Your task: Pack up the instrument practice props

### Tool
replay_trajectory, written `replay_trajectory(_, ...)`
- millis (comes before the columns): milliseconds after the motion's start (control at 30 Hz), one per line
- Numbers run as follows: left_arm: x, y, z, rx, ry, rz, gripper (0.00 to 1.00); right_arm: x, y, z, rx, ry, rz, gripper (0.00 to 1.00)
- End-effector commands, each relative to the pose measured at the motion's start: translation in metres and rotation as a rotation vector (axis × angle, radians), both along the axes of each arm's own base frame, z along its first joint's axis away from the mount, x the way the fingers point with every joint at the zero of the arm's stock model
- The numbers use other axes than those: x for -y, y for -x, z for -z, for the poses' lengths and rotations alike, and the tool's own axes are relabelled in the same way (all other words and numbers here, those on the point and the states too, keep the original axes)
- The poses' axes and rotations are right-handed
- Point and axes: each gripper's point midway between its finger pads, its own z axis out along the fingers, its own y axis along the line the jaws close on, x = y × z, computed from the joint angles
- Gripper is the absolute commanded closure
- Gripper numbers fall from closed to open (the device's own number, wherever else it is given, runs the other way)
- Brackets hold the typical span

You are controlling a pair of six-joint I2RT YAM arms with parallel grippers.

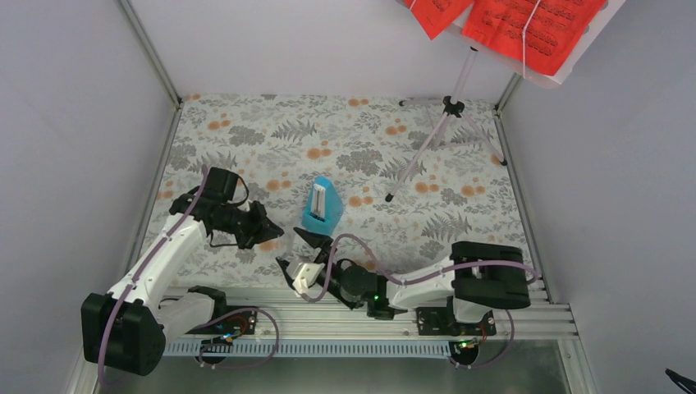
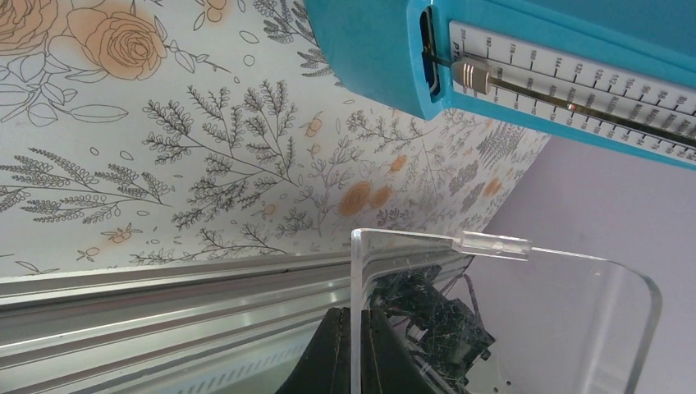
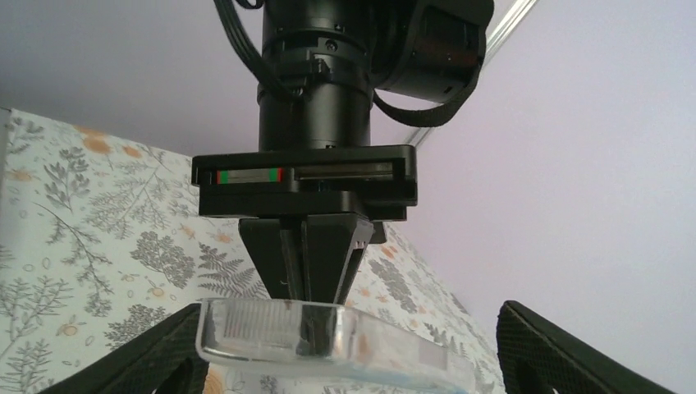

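Observation:
The light-blue metronome stands on the floral cloth in the middle; in the left wrist view its white scale face fills the upper right. My left gripper is shut on the edge of a clear plastic cover, its fingers pinching the thin wall. In the right wrist view the cover hangs between my right gripper's wide-open fingers, untouched by them. The right gripper is just in front of the metronome. The lilac music stand stands at the back right with red sheet music on its desk.
A metal rail runs along the near edge by the arm bases. Pale walls close in both sides and the back. The stand's tripod legs spread over the back right of the cloth.

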Motion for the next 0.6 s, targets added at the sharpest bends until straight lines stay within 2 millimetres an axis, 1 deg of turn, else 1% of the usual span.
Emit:
replay_trajectory(0,0.004,0.002,-0.012,0.008,0.038,0.016,0.97,-0.002,-0.004,-0.017,0.094,-0.040,0.090,0.19)
replay_trajectory(33,0.004,0.002,-0.013,0.011,0.040,0.017,0.98,-0.006,-0.004,-0.006,0.110,-0.011,0.096,0.20)
replay_trajectory(133,0.004,0.002,-0.013,0.010,0.041,0.022,0.98,-0.010,-0.004,0.000,0.139,0.014,0.111,0.27)
replay_trajectory(233,0.004,0.003,-0.014,0.014,0.042,0.027,0.98,-0.009,-0.005,-0.001,0.142,0.007,0.123,0.32)
replay_trajectory(400,0.004,0.005,-0.013,0.012,0.042,0.032,0.98,-0.009,-0.009,-0.005,0.168,-0.007,0.162,0.34)
replay_trajectory(567,0.004,0.007,-0.015,0.023,0.043,0.042,0.98,-0.014,-0.009,0.000,0.206,0.015,0.167,0.39)
